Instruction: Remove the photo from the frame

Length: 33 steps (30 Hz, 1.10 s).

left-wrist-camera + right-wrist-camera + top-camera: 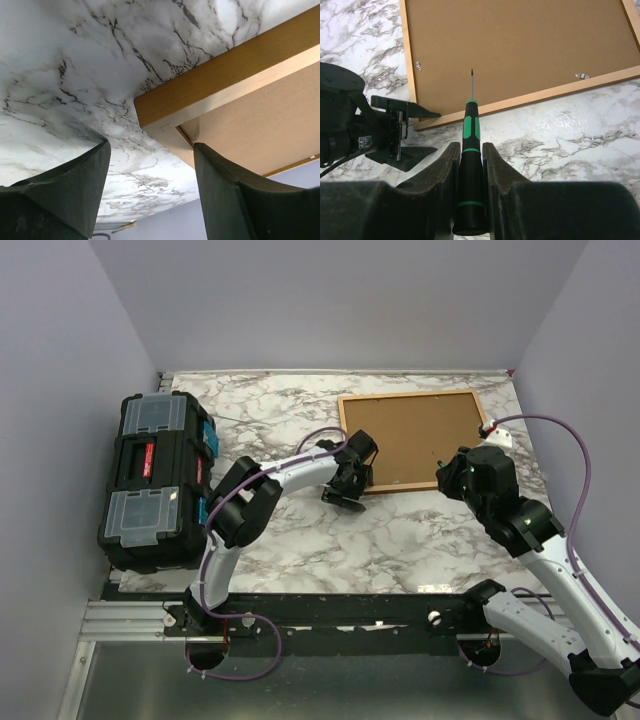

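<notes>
Stands closed in on three sides by plain lilac walls (pixel 330 300); shows a white, grey-veined marble table (pixel 400 540), softly and evenly lit.

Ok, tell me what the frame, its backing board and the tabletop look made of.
Frame: wood or wood veneer, orange-brown, matte, with faint straight grain. Backing board: likely fibreboard or thick card, plain brown, dull, finely speckled. Tabletop: marble look, white with grey veins and a slight sheen; real stone or printed laminate, cannot tell.

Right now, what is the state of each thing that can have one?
frame: lying flat, back up.
backing board: in the frame, clips in place.
left gripper: open, at the frame's corner.
right gripper: shut on screwdriver.
toolbox: closed.
</notes>
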{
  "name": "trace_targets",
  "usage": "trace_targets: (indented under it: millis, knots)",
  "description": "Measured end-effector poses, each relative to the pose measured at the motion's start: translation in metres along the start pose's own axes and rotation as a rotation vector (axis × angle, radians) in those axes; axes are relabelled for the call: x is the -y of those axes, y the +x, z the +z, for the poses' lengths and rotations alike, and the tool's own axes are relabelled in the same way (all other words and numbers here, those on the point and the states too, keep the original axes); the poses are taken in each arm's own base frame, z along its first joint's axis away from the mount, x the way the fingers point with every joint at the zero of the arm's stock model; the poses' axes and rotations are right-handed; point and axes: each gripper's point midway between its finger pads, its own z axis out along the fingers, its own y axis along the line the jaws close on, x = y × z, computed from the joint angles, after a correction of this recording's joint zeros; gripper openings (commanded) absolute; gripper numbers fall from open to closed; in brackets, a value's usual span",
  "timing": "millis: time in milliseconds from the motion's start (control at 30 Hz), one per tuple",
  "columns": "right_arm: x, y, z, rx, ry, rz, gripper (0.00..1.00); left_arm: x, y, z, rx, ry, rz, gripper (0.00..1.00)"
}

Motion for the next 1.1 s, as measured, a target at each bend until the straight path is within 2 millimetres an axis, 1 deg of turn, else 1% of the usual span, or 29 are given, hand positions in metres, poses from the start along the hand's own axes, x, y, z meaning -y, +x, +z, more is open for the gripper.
trace_targets:
  millis: [133, 200, 267, 367, 400, 433, 467, 533, 567, 600, 767, 867, 933, 1000, 1067, 1100]
  knots:
    - [0.000, 0.000, 0.000, 0.000, -0.003, 0.001, 0.00, 0.001, -0.001, -0.002, 0.029, -0.041, 0.001, 0.68]
    - [-0.001, -0.001, -0.001, 0.002, -0.008, 0.002, 0.00, -0.002, -0.005, -0.002, 0.052, -0.060, 0.000, 0.64]
    - [-0.001, -0.001, -0.003, 0.005, -0.013, 0.005, 0.00, -0.003, -0.008, -0.001, 0.067, -0.063, 0.000, 0.57]
    - [-0.002, -0.003, -0.005, 0.013, -0.022, 0.010, 0.00, -0.003, -0.011, 0.001, 0.080, -0.051, -0.001, 0.53]
    - [-0.002, -0.004, -0.006, 0.016, -0.025, 0.012, 0.00, -0.003, -0.013, 0.001, 0.084, -0.043, -0.001, 0.48]
    - [-0.002, -0.004, -0.007, 0.018, -0.027, 0.014, 0.00, -0.004, -0.014, 0.000, 0.086, -0.036, -0.001, 0.41]
    - [-0.002, -0.005, -0.008, 0.020, -0.029, 0.017, 0.00, -0.005, -0.016, 0.000, 0.089, -0.030, -0.001, 0.32]
    - [-0.003, -0.005, -0.008, 0.022, -0.032, 0.021, 0.00, -0.006, -0.020, -0.002, 0.099, -0.002, -0.008, 0.18]
    - [-0.003, -0.005, -0.009, 0.022, -0.033, 0.022, 0.00, -0.006, -0.022, -0.003, 0.103, 0.004, -0.002, 0.14]
    - [-0.003, -0.005, -0.009, 0.022, -0.034, 0.022, 0.00, -0.010, -0.025, -0.005, 0.108, 0.009, -0.009, 0.09]
    - [-0.003, -0.005, -0.009, 0.021, -0.036, 0.022, 0.00, -0.012, -0.043, -0.012, 0.138, 0.060, -0.049, 0.00]
    - [-0.004, -0.005, -0.009, 0.019, -0.039, 0.022, 0.00, -0.012, -0.051, -0.015, 0.160, 0.074, -0.017, 0.00]
    - [-0.005, -0.004, -0.008, 0.018, -0.044, 0.022, 0.00, -0.011, -0.057, -0.016, 0.192, 0.078, 0.059, 0.00]
    - [-0.007, -0.004, -0.007, 0.012, -0.055, 0.018, 0.01, -0.009, -0.066, -0.019, 0.227, 0.081, 0.172, 0.00]
    - [-0.011, -0.001, -0.005, 0.002, -0.072, 0.003, 0.00, -0.006, -0.078, -0.021, 0.250, 0.076, 0.240, 0.00]
    - [-0.014, 0.001, -0.004, -0.006, -0.087, -0.007, 0.01, 0.000, -0.091, -0.025, 0.266, 0.070, 0.284, 0.00]
